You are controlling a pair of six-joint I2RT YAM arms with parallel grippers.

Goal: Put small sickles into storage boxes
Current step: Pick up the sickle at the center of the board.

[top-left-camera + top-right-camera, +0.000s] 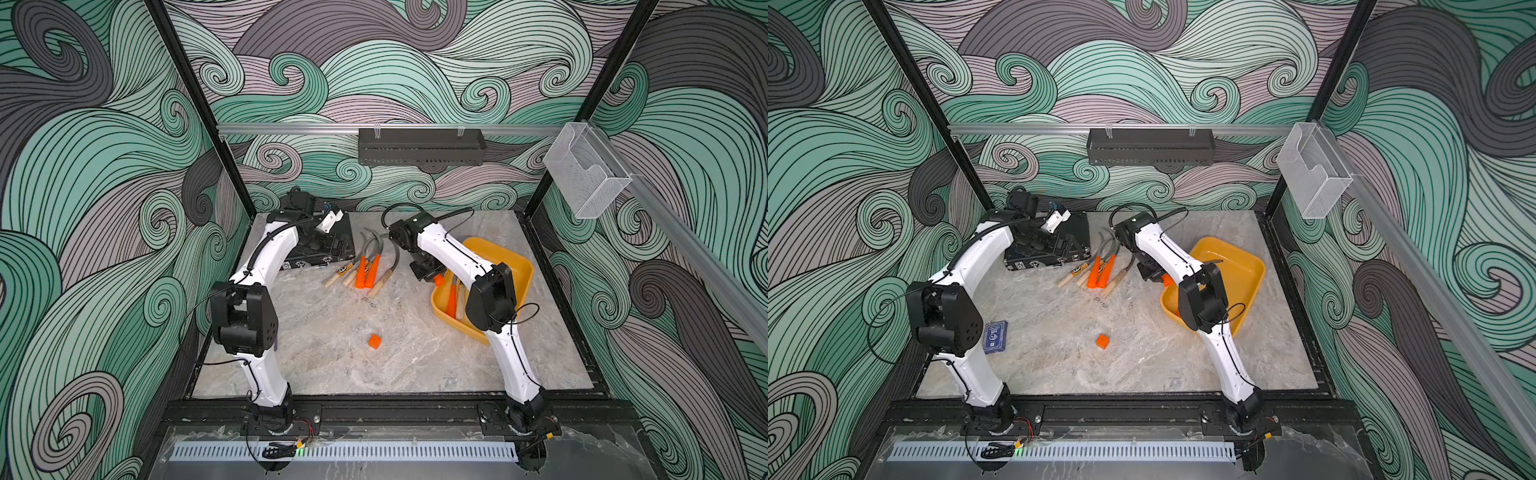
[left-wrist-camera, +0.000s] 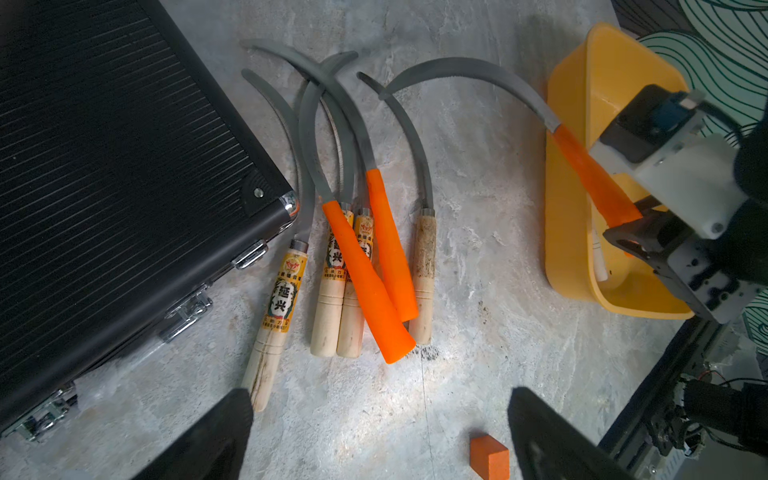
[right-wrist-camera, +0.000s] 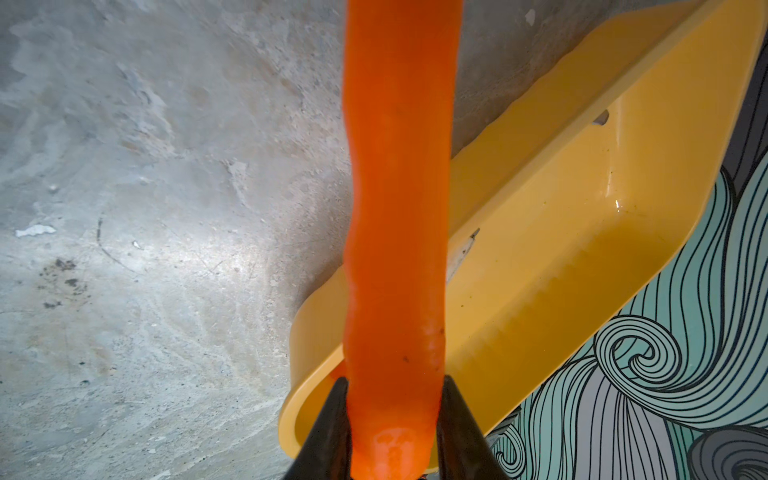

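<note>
An orange cube (image 1: 374, 341) is sitting alone on the near middle of the marble tabletop (image 1: 316, 365). A blue card box (image 1: 995, 336) is lying at the near left, beside the left arm's elbow.

Further back on the right, the yellow tray (image 1: 521, 266) is holding an orange handle (image 1: 451, 301) and a pale wooden handle (image 1: 460, 303). They are lying side by side in its near-left corner, partly hidden by the right arm.

Above the tray's left wall, the right pincer (image 3: 392, 382) is clenching the butt end of the held sickle (image 2: 590, 174). Its orange handle is crossing the rim, and its dark blade is arching left over the tabletop, apart from the others.

In the far middle, the sickle pile (image 2: 365, 249) is lying loose: four wooden-handled and two orange-handled, handles pointing near, blades crossing. Just left of it, the black ribbed case (image 2: 124, 166) is lying flat.

The left pincer (image 2: 378, 395) is hovering there with its jaws spread wide, grasping nothing.
</note>
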